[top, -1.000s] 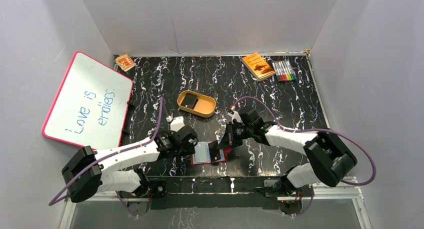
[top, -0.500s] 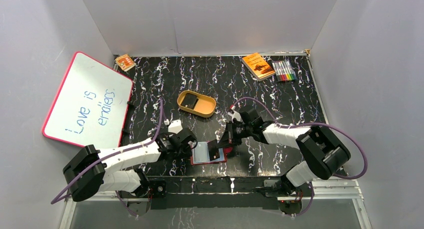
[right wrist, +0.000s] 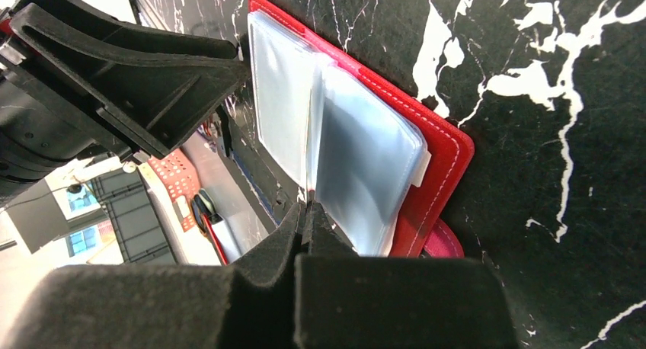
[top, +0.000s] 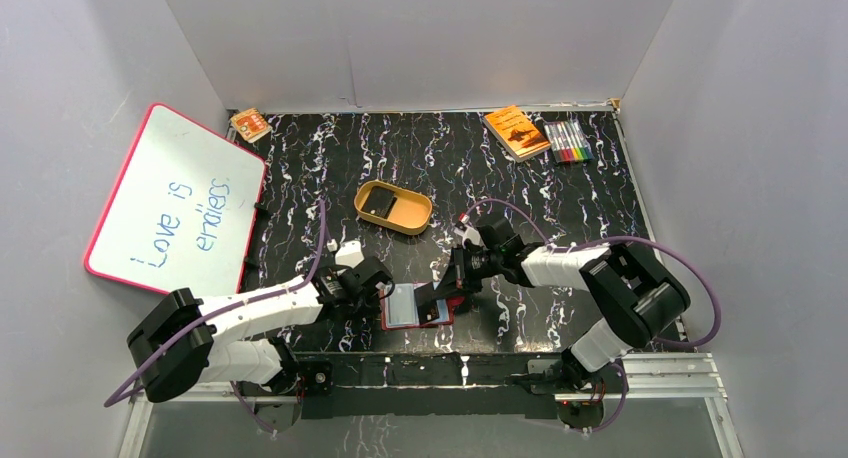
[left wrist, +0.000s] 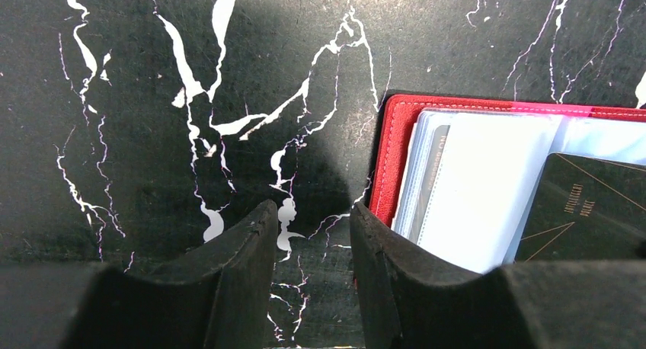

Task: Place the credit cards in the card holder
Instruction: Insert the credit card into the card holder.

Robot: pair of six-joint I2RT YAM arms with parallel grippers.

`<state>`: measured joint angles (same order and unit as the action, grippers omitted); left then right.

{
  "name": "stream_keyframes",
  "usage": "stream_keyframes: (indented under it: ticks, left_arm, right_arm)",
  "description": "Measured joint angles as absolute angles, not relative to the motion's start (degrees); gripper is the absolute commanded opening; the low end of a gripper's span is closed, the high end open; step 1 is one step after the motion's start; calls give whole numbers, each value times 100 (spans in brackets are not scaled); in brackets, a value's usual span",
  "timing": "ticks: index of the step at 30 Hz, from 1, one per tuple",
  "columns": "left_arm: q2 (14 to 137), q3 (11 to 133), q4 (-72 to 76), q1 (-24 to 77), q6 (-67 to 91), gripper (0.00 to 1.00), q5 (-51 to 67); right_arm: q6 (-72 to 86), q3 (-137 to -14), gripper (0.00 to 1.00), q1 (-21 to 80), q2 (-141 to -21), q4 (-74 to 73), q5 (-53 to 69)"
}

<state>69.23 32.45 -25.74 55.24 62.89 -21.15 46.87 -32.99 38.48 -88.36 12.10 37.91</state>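
Left gripper (left wrist: 312,216) has crept up beside the red wallet (left wrist: 390,155) at the near edge of the tabletop (left wrist: 152,97), jaws narrowing but released, gripping nothing. Right gripper (right wrist: 307,212) stays clenched, seemingly pinching a black card (left wrist: 586,204) over the clear pockets (right wrist: 366,158); insertion looks underway, not finished.

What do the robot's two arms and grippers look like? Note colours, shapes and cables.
The left arm and right arm have white links and bulky black joints. A purple cable loops along each. The left gripper and right gripper have matte black, wedge-shaped fingers that taper to blunt tips. No markings are visible on them.
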Motion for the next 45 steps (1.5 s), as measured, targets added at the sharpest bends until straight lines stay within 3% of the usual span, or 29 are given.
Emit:
stream_keyframes:
  ticks: [45]
  left_arm:
    - [7006, 3229, -2233, 5518, 6263, 29, -1949]
  right_arm:
    - [5315, -3129, 0, 3918, -9391, 2449, 3857]
